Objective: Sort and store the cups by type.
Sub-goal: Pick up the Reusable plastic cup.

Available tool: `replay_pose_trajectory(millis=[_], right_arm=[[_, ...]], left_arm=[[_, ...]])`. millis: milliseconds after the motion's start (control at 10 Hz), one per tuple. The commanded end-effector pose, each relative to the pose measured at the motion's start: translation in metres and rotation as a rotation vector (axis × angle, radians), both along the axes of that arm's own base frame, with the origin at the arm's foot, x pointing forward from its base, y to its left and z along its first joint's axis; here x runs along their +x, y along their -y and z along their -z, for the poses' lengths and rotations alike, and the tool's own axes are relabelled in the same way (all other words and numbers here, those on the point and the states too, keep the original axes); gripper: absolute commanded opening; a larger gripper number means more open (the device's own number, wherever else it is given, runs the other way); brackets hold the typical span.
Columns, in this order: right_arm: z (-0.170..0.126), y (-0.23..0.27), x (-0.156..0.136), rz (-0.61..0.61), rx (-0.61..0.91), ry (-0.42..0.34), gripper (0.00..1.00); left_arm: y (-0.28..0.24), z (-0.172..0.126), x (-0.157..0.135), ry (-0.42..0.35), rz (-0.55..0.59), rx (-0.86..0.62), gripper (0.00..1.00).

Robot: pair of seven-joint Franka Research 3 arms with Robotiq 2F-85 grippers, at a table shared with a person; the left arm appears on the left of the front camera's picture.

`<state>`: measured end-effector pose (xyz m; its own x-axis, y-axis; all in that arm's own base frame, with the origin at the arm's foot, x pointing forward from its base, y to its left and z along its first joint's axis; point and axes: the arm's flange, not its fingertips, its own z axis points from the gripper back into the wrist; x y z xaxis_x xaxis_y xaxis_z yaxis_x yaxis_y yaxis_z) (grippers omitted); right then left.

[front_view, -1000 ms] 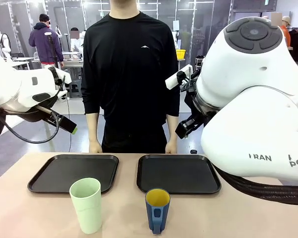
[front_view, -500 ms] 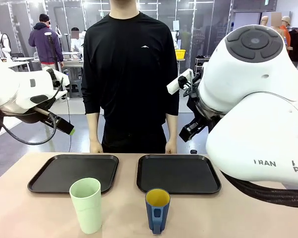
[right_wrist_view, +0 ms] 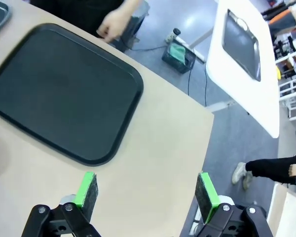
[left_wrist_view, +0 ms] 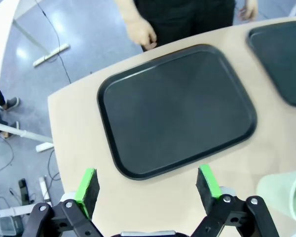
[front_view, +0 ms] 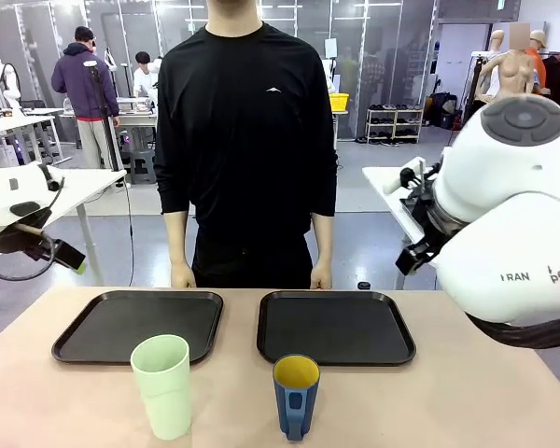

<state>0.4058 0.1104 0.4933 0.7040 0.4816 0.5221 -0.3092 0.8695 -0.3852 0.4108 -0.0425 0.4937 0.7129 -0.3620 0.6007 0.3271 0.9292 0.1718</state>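
both arms hang high off the table (front_view: 467, 401), empty. my left gripper (left_wrist_view: 148, 185) has its jaws spread wide, looking down on the left tray (front_view: 138, 324) from its near left side. my right gripper (right_wrist_view: 147, 192) is just as wide over bare table by the right edge, beside the right tray (front_view: 336, 327).

neither cup is stored yet. the green tumbler (front_view: 162, 385) stands upright near the table's near edge, in front of the left tray. the blue mug (front_view: 295, 396) stands beside it, nearer the middle, handle turned to the near edge.

i judge the first reach is the step. i'd bring the left arm down beside the tumbler and close level across its wall below the rim, since it looks tall and light enough to tip. the mug i'd grip across the body, off the handle.

both trays are bare, so there's room to set down. the person's hands (front_view: 179, 276) rest at the far edge just behind them, so i'd stay short of that side.
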Motion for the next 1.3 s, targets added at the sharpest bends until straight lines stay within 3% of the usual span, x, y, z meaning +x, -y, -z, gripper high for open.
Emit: replay_pose_trajectory(millis=[0,500,1200], right_arm=[[0.028,0.014,0.034,0.029,0.019,-0.001,1.00],[0.066,0.041,0.054,0.053,0.039,-0.052,1.00],[0.069,0.042,0.050,0.051,0.049,-0.085,1.00]], left_arm=[[-0.019,0.028,0.012,0.000,0.005,-0.056,1.00],[-0.041,0.064,0.032,-0.029,-0.048,-0.070,1.00],[-0.037,0.062,0.032,-0.041,-0.072,-0.068,1.00]])
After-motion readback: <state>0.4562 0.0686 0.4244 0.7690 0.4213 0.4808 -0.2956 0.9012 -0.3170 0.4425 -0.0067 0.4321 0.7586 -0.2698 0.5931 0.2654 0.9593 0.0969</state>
